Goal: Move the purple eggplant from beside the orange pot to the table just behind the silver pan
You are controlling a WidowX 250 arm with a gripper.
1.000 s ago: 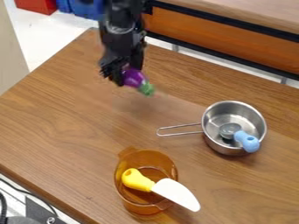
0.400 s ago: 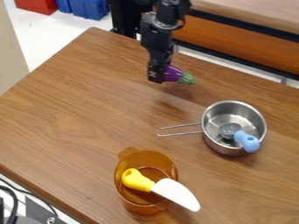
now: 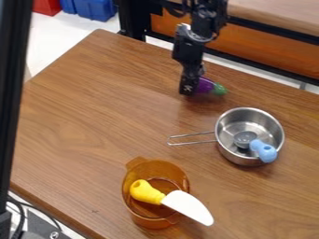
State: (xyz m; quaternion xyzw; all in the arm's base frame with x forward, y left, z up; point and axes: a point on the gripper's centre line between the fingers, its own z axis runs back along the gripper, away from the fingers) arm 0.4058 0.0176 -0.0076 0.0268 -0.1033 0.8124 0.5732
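Over the upper middle of the table, the gripper (image 3: 192, 88) hangs down, shut on a purple toy eggplant (image 3: 206, 86). The eggplant's green end (image 3: 219, 89) points right, and its other end is hidden behind the gripper. Below and to the right stands a metal pot (image 3: 249, 136) with a wire handle pointing left. A utensil with a light blue handle (image 3: 264, 151) and a grey round head (image 3: 245, 138) lies in the pot, its handle on the rim.
An amber transparent pot (image 3: 132, 185) stands at the lower middle. In it leans a toy knife with a yellow handle (image 3: 146, 192) and a white blade (image 3: 189, 207) over the rim. A black post (image 3: 14, 93) crosses the left edge. Behind the wooden table (image 3: 93, 126) runs a black-framed shelf (image 3: 261, 51).
The gripper has travelled right with the eggplant, across the back of the table, and is now a little lower in the view than before. A black post has appeared at the left.
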